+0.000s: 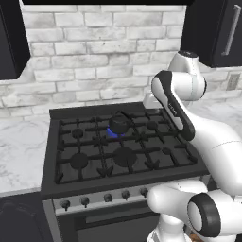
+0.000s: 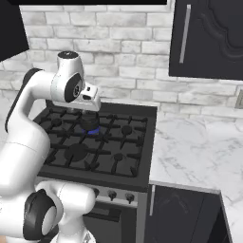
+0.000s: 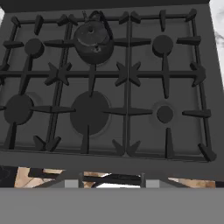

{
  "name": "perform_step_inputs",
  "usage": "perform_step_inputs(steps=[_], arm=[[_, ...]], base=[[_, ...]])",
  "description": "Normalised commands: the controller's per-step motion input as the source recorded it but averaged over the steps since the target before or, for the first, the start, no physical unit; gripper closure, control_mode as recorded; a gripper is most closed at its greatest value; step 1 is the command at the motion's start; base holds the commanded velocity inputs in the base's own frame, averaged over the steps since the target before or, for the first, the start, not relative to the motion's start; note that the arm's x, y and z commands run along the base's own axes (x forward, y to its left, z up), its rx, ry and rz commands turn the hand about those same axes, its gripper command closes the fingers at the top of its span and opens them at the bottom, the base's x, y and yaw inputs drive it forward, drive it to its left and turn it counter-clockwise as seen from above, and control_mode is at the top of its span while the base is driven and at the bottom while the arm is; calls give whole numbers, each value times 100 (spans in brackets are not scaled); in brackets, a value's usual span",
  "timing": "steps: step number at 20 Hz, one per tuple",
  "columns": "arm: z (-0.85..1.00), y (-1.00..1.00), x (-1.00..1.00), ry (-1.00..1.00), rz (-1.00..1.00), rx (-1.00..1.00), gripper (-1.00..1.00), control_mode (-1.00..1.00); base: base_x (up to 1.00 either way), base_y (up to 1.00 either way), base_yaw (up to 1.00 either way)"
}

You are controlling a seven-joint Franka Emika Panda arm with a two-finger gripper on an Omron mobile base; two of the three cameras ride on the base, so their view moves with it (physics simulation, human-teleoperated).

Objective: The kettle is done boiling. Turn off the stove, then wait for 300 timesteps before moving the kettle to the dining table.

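Kettle (image 1: 118, 124) sits on the stove (image 1: 94, 163) rear-centre burner with blue flame showing beneath; end effector (image 2: 88, 115) hovers near the stove's front edge, jaw state indeterminable; recommend descending to the front knobs (image 1: 108, 197), selecting the matching one and turning fully.

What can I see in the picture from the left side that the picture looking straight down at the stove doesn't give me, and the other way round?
The left base view alone shows a blue flame under the kettle, the row of knobs on the stove's front, the brick wall and the robot's white arm. The hand view alone looks down on the kettle's lid knob and takes in all the burners at once. Both share the stove with its grates and the kettle on a rear middle burner.
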Motion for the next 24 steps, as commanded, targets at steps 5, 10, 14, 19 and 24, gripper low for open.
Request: perform_step_inputs(steps=[5, 10, 14, 19, 24], arm=[[0, 0, 0, 0, 0, 0, -100, 100], [0, 0, 0, 0, 0, 0, -100, 100], [0, 0, 0, 0, 0, 0, -100, 100], [0, 0, 0, 0, 0, 0, -100, 100], [0, 0, 0, 0, 0, 0, -100, 100]], base=[[0, 37, 0], [0, 71, -1], [0, 62, 0], [-1, 56, 0], [0, 52, 0]])
